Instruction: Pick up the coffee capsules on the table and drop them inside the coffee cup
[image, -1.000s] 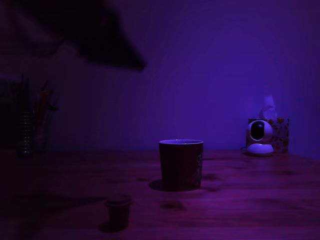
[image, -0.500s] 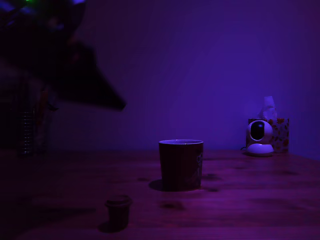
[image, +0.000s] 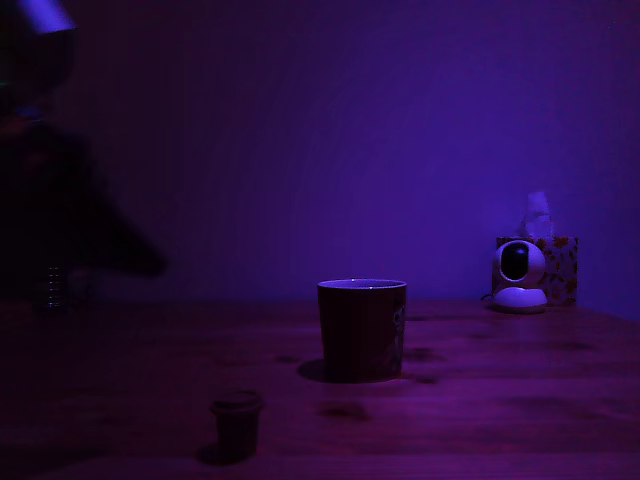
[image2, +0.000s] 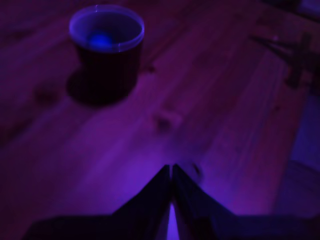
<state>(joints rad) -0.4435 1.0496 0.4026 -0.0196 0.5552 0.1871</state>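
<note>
The coffee cup (image: 362, 330) stands upright in the middle of the table (image: 500, 400). In the wrist view the same cup (image2: 106, 55) shows a blue-topped capsule (image2: 100, 39) lying inside it. A darker capsule (image: 237, 425) stands on the table near the front edge, toward the exterior view's left of the cup. My gripper (image: 150, 262) is a dark shape high at the exterior view's left, well away from both. In the wrist view its fingertips (image2: 171, 169) meet above bare wood with nothing between them.
A white rounded camera gadget (image: 520, 275) and a patterned tissue box (image: 558, 268) sit at the back right of the exterior view. A mesh holder (image: 52, 285) stands at the back left behind the arm. Dark thin objects (image2: 295, 55) lie on the table (image2: 225, 125).
The arm has swung toward the exterior view's left and lower, away from the space above the cup. The cup and the dark capsule have not moved.
</note>
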